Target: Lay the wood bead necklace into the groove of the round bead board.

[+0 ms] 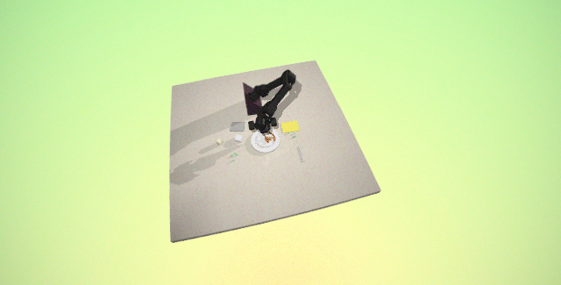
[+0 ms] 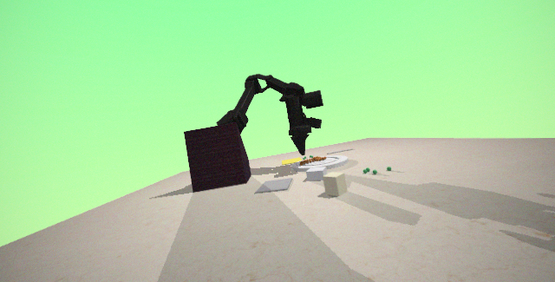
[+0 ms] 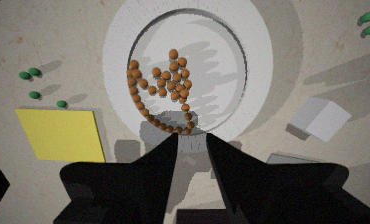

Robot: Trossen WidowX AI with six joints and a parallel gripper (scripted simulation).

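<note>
The orange-brown wood bead necklace point(image 1: 269, 138) point(image 2: 313, 160) point(image 3: 171, 85) lies on the round white bead board point(image 1: 266, 150) point(image 2: 343, 160) point(image 3: 261, 60). In the wrist view one run of beads follows the groove along its left and lower-left arc. The other beads lie bunched inside the ring, with a strand running down to the groove's bottom; the top and right arcs hold no beads. My gripper point(image 2: 303, 154) point(image 3: 192, 136) is partly open and empty, above the board's near rim, just beyond the lowest beads. In the top view the fingertips are hard to make out.
A yellow pad point(image 1: 290, 126) point(image 3: 63, 135) and green beads point(image 3: 34, 95) lie left of the board in the wrist view. A white block point(image 2: 316, 173) point(image 3: 326, 120), a cream block point(image 2: 336, 184) and a grey plate point(image 2: 275, 185) lie on its other side. A dark box point(image 2: 217, 156) stands by the arm.
</note>
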